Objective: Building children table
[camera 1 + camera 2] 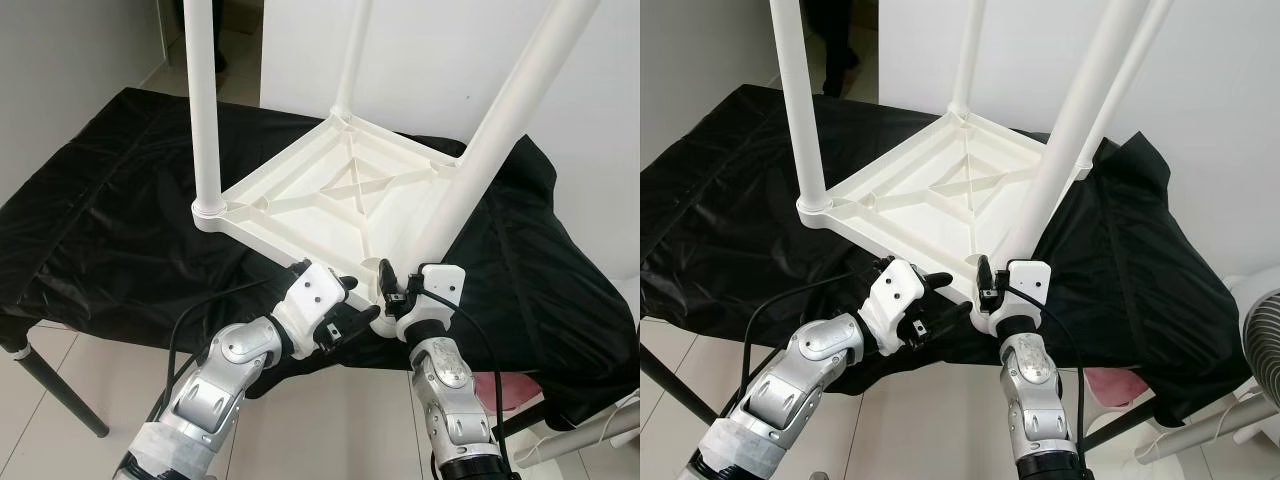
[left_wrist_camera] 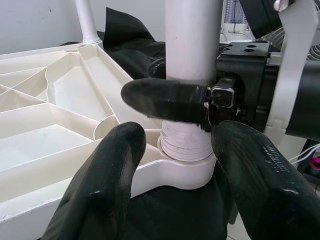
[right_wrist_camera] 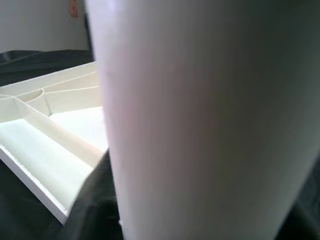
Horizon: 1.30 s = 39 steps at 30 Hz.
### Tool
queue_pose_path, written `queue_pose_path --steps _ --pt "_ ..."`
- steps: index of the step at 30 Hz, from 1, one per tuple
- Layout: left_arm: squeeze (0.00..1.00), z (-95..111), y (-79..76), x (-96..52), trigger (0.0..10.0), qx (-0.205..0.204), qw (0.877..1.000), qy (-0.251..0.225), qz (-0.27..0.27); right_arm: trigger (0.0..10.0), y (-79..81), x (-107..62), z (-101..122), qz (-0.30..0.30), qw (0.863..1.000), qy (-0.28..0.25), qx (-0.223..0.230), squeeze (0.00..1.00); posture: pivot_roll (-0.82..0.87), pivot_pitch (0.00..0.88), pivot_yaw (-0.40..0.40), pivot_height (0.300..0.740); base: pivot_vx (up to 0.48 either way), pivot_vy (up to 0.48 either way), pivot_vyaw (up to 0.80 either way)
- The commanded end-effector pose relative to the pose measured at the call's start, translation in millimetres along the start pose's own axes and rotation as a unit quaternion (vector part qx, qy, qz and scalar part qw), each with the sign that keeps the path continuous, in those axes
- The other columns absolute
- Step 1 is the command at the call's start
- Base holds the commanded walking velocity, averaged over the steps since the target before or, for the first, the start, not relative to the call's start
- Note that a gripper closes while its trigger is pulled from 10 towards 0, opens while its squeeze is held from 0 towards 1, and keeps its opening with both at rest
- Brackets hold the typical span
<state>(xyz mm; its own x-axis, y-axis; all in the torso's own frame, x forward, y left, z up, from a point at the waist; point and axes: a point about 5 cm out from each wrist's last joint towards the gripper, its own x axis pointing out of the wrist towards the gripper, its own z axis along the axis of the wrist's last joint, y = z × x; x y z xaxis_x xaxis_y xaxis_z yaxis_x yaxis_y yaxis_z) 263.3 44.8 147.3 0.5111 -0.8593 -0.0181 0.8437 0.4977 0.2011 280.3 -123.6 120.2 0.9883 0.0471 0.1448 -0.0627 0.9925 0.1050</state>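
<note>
Lying upside down on a black cloth covering the table, the white children's table has its legs pointing up. The right gripper clamps the near leg just above its socket. The left gripper stands spread wide beside that same corner, holding nothing.

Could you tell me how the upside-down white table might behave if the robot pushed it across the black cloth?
The white table looks like hollow ribbed plastic, so probably light and stiff. Its long legs stand high, so a push up there might tip it. The black cloth is loose and wrinkled, so it may bunch rather than let the top slide.
</note>
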Motion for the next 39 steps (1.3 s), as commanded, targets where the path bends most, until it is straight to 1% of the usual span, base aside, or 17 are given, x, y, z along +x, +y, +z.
queue_pose_path --steps 1,4,6,11,12,13,17,18,19,21,22,24,27,30,33,36,39 --pt "0.0 -0.4 -3.5 3.4 10.0 0.0 1.0 0.001 -0.017 10.0 7.9 -3.6 -4.6 -0.009 1.0 0.012 0.023 1.0 0.0 0.0 -0.104 0.74 0.0 0.0 0.0" --pt "0.0 -1.5 -3.7 4.0 10.0 -0.002 1.0 0.003 -0.019 10.0 7.4 -3.5 -4.3 -0.006 1.0 0.012 0.025 1.0 0.0 0.0 -0.102 0.74 0.0 0.0 0.0" --pt "0.0 0.2 -5.5 7.4 10.0 0.001 1.0 0.002 -0.029 10.0 2.7 -3.2 -1.0 0.004 0.999 0.005 0.032 1.0 -0.01 0.0 -0.088 0.74 0.0 0.0 0.0" --pt "0.0 3.3 -6.5 9.3 10.0 0.007 0.999 -0.005 -0.038 10.0 -5.4 -4.4 0.3 0.025 1.0 0.004 0.016 1.0 -0.02 0.0 -0.083 0.74 0.0 0.0 0.0" --pt "0.0 3.3 -5.8 9.2 10.0 0.006 0.999 -0.004 -0.037 10.0 -6.6 -4.6 -0.1 0.031 0.999 0.007 0.014 0.62 -0.03 0.0 -0.072 0.74 0.0 0.0 0.0" --pt "0.0 3.2 -5.5 8.6 10.0 0.005 0.999 -0.004 -0.038 10.0 -7.1 -5.7 -0.8 0.043 0.999 0.009 0.01 0.0 -0.03 0.0 -0.069 0.74 0.0 0.0 0.0" --pt "0.0 3.1 -5.8 7.3 10.0 0.001 0.999 -0.004 -0.04 10.0 -8.3 -8.2 -2.1 0.061 0.998 0.013 0.007 0.0 -0.03 0.0 -0.068 0.74 0.0 0.0 0.0" --pt "0.0 2.5 -6.5 5.6 10.0 0.0 0.999 -0.002 -0.042 10.0 -9.9 -10.5 -1.7 0.082 0.997 0.011 0.008 0.0 -0.02 0.0 -0.068 0.74 0.0 0.0 0.0" --pt "0.0 2.5 -6.5 5.6 10.0 0.0 0.999 -0.002 -0.042 10.0 -9.9 -10.5 -1.7 0.082 0.997 0.011 0.008 0.0 -0.02 0.0 -0.068 0.74 0.0 0.0 0.0" --pt "0.0 2.0 -7.2 2.5 10.0 -0.001 0.999 0.0 -0.047 10.0 -13.2 -14.0 -1.0 0.122 0.992 0.009 0.01 0.0 -0.02 0.0 -0.068 0.74 0.0 0.0 0.0" --pt "0.0 2.0 -7.2 2.5 10.0 -0.001 0.999 0.0 -0.047 10.0 -13.2 -14.0 -1.0 0.122 0.992 0.009 0.01 0.0 -0.02 0.0 -0.068 0.74 0.0 0.0 0.0" --pt "0.0 1.6 -8.3 0.3 10.0 -0.003 0.999 0.002 -0.052 10.0 -17.7 -15.4 -0.4 0.15 0.989 0.01 0.003 0.0 -0.02 0.0 -0.068 0.74 0.0 0.0 0.0" --pt "0.0 0.2 -8.2 -0.4 10.0 -0.005 0.999 0.004 -0.054 10.0 -21.9 -14.3 -0.9 0.165 0.986 0.013 -0.005 0.0 -0.01 0.0 -0.07 0.74 0.0 0.0 0.0" --pt "0.0 1.3 -8.0 -0.4 10.0 0.003 0.998 0.006 -0.058 10.0 -25.6 -10.6 1.6 0.175 0.984 0.01 -0.011 0.0 -0.01 0.0 -0.069 0.74 0.0 0.0 0.0" --pt "0.0 0.1 -10.8 -2.4 10.0 -0.009 0.998 0.006 -0.058 10.0 -30.2 -9.6 3.3 0.215 0.976 0.016 -0.018 0.0 0.0 0.0 -0.071 0.74 0.0 0.0 0.0" --pt "0.0 0.0 -11.5 -2.6 10.0 -0.011 0.998 0.006 -0.058 10.0 -32.5 -8.3 4.2 0.224 0.974 0.016 -0.018 0.0 0.0 0.0 -0.071 0.74 0.0 0.0 0.0" --pt "0.0 0.0 -10.3 -2.9 10.0 -0.009 0.998 0.008 -0.061 10.0 -39.8 -2.5 7.6 0.283 0.958 0.022 -0.036 0.0 0.0 0.0 -0.07 0.74 0.0 0.0 0.0"
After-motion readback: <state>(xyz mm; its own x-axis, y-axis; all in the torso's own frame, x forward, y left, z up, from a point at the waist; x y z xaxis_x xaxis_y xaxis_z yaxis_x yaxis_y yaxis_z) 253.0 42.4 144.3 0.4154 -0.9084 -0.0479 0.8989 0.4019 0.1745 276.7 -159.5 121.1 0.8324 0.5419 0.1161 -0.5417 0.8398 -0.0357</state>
